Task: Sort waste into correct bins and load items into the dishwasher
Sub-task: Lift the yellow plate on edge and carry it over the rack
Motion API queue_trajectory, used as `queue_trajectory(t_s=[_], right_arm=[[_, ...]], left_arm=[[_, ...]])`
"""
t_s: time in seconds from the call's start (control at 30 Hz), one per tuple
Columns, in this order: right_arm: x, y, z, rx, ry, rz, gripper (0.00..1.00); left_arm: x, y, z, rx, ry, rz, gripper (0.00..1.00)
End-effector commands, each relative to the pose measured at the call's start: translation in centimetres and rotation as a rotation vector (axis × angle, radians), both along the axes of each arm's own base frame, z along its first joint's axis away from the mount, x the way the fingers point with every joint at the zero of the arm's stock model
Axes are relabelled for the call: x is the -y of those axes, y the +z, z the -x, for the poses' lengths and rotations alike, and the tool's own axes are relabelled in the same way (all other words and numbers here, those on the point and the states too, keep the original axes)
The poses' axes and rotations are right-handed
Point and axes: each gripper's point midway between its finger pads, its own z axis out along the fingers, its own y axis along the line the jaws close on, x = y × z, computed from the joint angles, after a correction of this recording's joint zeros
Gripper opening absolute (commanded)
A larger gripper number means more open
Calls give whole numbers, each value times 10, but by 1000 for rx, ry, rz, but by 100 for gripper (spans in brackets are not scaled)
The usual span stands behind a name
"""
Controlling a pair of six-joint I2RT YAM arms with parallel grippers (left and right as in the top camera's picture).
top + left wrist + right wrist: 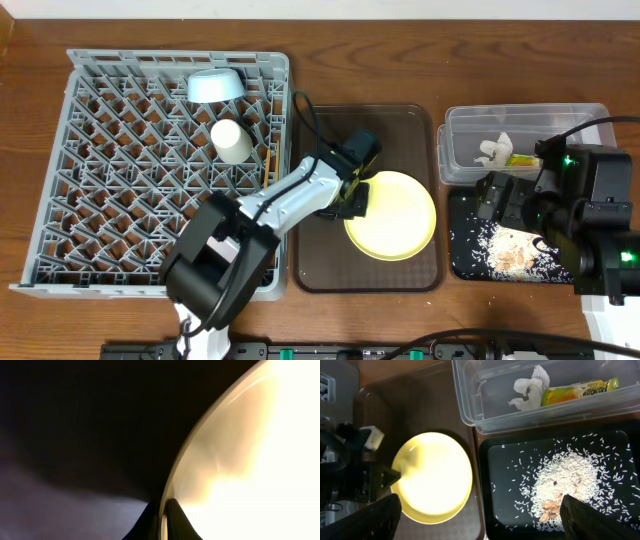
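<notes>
The round yellow plate (392, 215) lies on the brown serving tray (420, 278); it also shows in the right wrist view (437, 477). My left gripper (352, 198) is shut on the plate's left rim (172, 485). My right gripper (480, 520) is open and empty above the black tray (462, 262), which holds rice crumbs (565, 477). The clear tub (460, 125) holds the white tissue (530, 387) and the yellow-green wrapper (577, 391). The light blue bowl (215, 86) and the cream cup (232, 140) sit in the grey dish rack (60, 200). The chopsticks are at the rack's right side.
The dish rack fills the table's left side, the brown serving tray the middle, and the clear tub and black tray the right. Black cables run over the serving tray's far left corner (305, 110).
</notes>
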Motion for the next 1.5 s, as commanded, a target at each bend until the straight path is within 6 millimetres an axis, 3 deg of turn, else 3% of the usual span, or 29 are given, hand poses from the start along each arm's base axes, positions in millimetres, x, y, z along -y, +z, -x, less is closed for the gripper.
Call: queue_trajectory(t_s=[0.0,0.17,0.33,0.57,0.7,0.97,1.47], right_arm=[[1,1,0,1,-11,2,99],[1,1,0,1,-11,2,99],[1,1,0,1,-11,2,99],[1,1,0,1,-11,2,99],[1,1,0,1,-11,2,99],[1,1,0,1,-11,2,99],[1,1,0,1,-11,2,99]], left_arm=[[-20,41,-20,174,24,-67,8],[-37,119,-32,393,42,-43,7],[-58,175,-32,562,-1,-72,8],[-125,242,-30,807,47,-328,7],[-162,269,-28,898,104,-519,7],[-199,297,-27,978,182,-822,8],[-195,278,-38,908,75,-963,7]])
